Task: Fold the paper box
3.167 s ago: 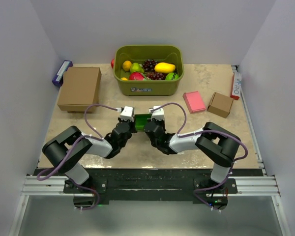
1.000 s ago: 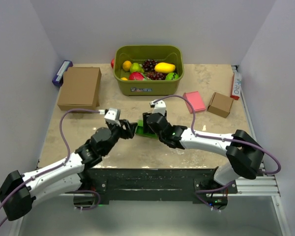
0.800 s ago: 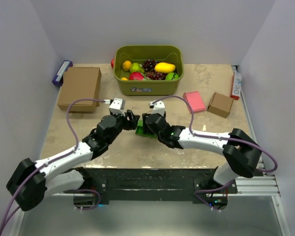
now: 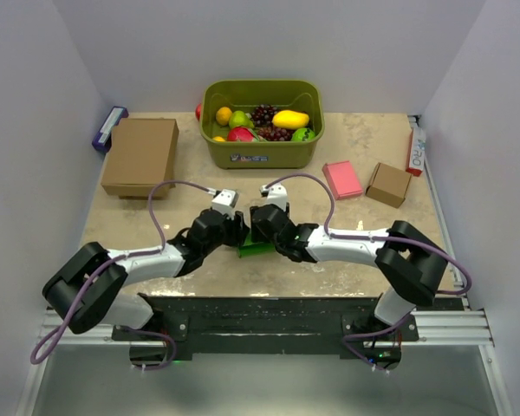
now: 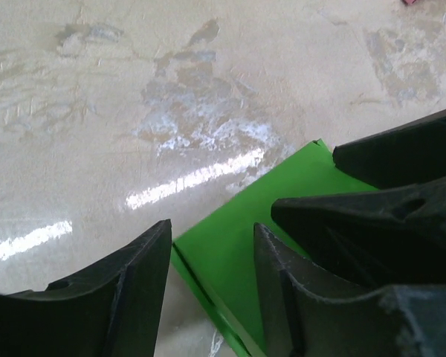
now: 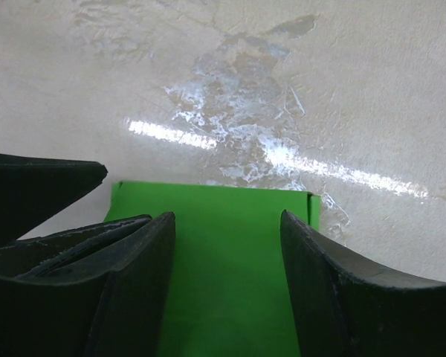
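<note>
Green paper box [image 4: 258, 250] lies flat on the beige table [image 4: 121, 221], near the front edge at mid-width, right where your two arms meet. Left gripper [image 5: 212, 227]: fingers apart, straddling one edge of the sheet. Right gripper [image 6: 228, 216]: fingers apart, low over the green face, which extends past both. You cannot tell contact from either wrist view.

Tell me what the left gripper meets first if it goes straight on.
Probably the paper box, lying right at the left gripper tips; the right gripper's fingers sit just beyond, though depth is unclear.
</note>
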You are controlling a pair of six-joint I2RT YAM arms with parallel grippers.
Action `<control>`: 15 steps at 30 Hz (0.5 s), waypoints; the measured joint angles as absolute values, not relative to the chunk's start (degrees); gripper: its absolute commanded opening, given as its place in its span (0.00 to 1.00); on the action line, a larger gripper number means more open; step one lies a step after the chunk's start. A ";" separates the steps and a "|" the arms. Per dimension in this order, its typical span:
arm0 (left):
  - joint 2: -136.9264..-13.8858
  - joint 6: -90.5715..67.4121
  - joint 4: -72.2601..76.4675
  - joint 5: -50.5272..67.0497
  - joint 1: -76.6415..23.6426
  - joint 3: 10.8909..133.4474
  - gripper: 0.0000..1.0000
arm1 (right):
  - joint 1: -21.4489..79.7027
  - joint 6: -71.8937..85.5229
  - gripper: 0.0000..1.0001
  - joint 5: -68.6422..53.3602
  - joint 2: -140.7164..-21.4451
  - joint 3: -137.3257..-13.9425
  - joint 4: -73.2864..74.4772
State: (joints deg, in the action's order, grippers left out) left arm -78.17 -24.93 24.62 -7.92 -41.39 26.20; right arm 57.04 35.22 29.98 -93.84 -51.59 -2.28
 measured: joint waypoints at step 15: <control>-77.12 -26.46 23.70 -8.71 -41.41 21.52 0.66 | 57.04 36.93 0.66 29.98 -93.93 -49.10 -3.42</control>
State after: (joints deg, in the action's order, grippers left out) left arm -77.12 -26.46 23.70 -8.71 -41.41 21.52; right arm 57.04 36.93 29.98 -93.93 -49.10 -3.42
